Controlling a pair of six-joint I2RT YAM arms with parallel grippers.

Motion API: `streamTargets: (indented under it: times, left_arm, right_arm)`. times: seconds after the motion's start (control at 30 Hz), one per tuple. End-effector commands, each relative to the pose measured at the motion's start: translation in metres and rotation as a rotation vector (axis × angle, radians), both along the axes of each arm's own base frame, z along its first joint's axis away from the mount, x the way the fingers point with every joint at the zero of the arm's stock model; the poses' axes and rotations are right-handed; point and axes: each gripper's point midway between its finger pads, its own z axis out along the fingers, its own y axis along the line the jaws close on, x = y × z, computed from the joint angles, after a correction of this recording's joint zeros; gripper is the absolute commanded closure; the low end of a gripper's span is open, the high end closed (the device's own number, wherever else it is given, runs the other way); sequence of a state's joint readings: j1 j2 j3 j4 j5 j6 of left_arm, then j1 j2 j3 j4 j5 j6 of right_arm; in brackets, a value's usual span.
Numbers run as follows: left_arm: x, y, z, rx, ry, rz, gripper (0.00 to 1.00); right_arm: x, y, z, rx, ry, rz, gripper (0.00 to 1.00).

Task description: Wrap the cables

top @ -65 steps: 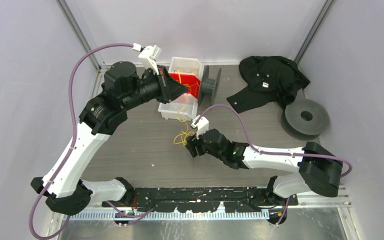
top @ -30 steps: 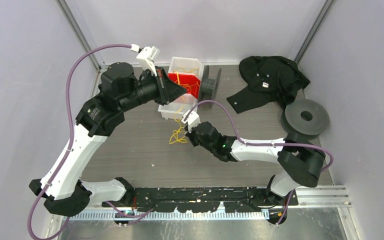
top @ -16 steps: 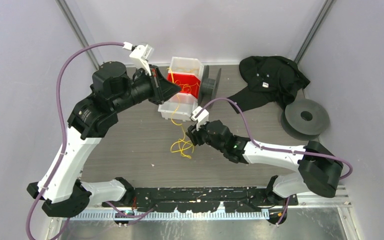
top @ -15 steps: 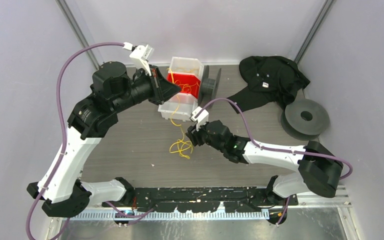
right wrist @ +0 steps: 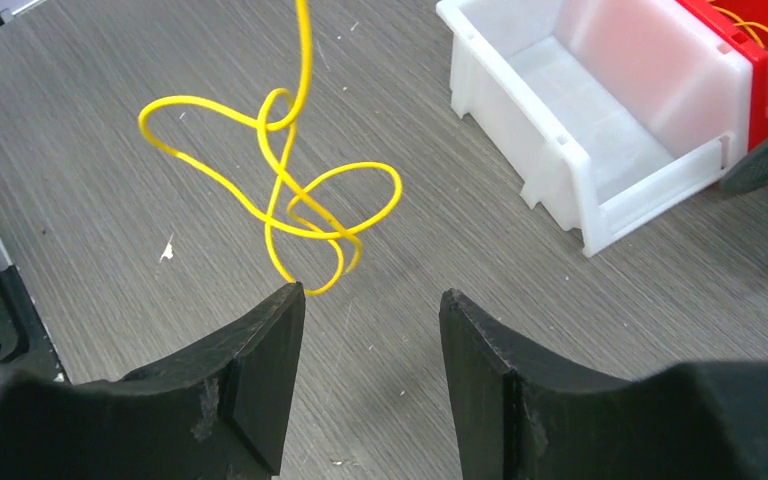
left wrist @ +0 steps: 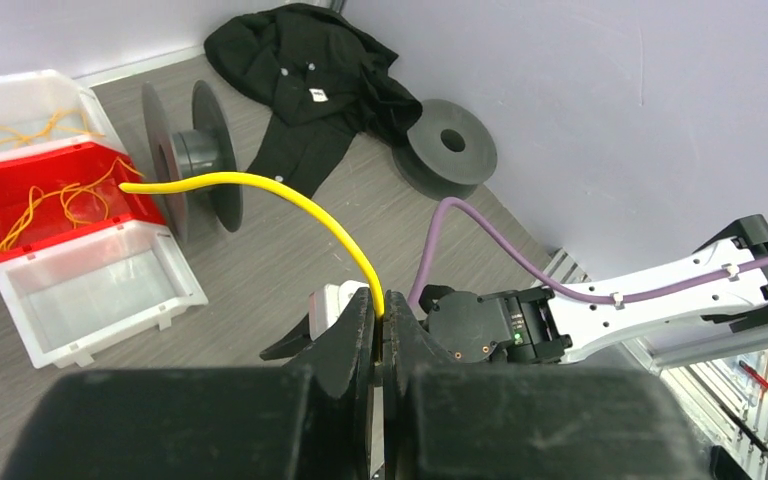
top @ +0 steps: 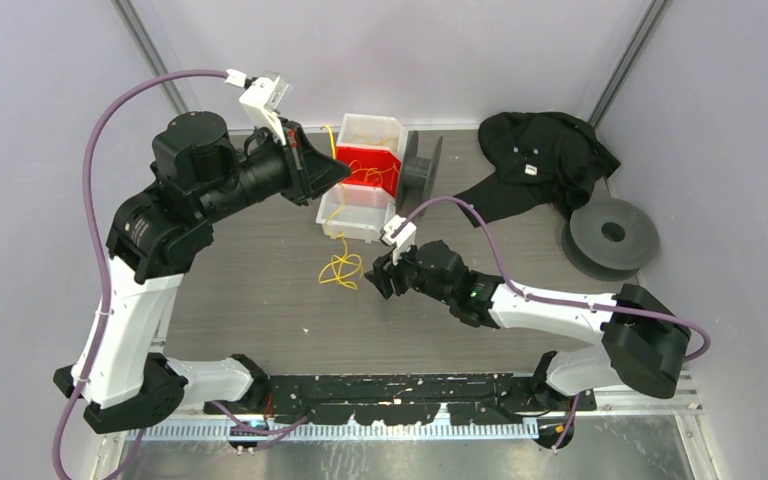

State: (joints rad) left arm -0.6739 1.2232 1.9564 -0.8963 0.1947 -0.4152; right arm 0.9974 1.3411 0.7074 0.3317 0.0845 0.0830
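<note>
Dangling over the wood-grain table (right wrist: 110, 60), near the upright grey spool (left wrist: 185, 150), tangled loops hang from the left gripper (left wrist: 380, 310), clamped tight on the yellow cable (left wrist: 222, 179); the right gripper (right wrist: 372, 300), jaws apart beside them, should probably catch one strand, not the knot

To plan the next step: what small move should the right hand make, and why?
Probably ease the open right hand forward and close on the yellow cable loops: they sit ahead of its fingers, while the left hand pinches the cable.
</note>
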Motion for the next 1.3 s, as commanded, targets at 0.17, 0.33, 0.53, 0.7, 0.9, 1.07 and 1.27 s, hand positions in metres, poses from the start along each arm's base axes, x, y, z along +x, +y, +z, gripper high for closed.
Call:
streamTargets:
  times: [0.17, 0.33, 0.53, 0.7, 0.9, 1.07, 1.27]
  left_arm:
    - [-0.008, 0.001, 0.01, 0.008, -0.028, -0.042, 1.0]
    - [-0.01, -0.001, 0.013, -0.006, -0.025, -0.052, 1.0]
    - [-0.013, 0.001, 0.017, -0.016, -0.033, -0.055, 1.0]
    - [-0.016, 0.001, 0.02, -0.025, -0.034, -0.065, 1.0]
    - [-0.017, 0.002, 0.022, -0.029, -0.034, -0.063, 1.0]
    - [-0.012, 0.007, 0.019, -0.004, -0.045, -0.026, 1.0]
    - [0.012, 0.044, 0.024, 0.099, -0.111, 0.188, 1.0]
  right_arm:
    - [0.002, 0.022, 0.033, 0.057, -0.065, 0.079, 0.4]
    - [-0.004, 0.039, 0.033, 0.083, -0.036, 0.145, 0.39]
    - [-0.002, 0.055, 0.025, 0.096, -0.008, 0.171, 0.39]
    - [0.006, 0.068, 0.026, 0.116, -0.018, 0.169, 0.44]
    - [0.02, 0.083, 0.027, 0.162, -0.022, 0.137, 0.8]
    - [0.023, 0.066, 0.023, 0.145, -0.016, 0.074, 0.99]
    - [0.033, -0.019, 0.021, 0.139, -0.008, -0.144, 1.0]
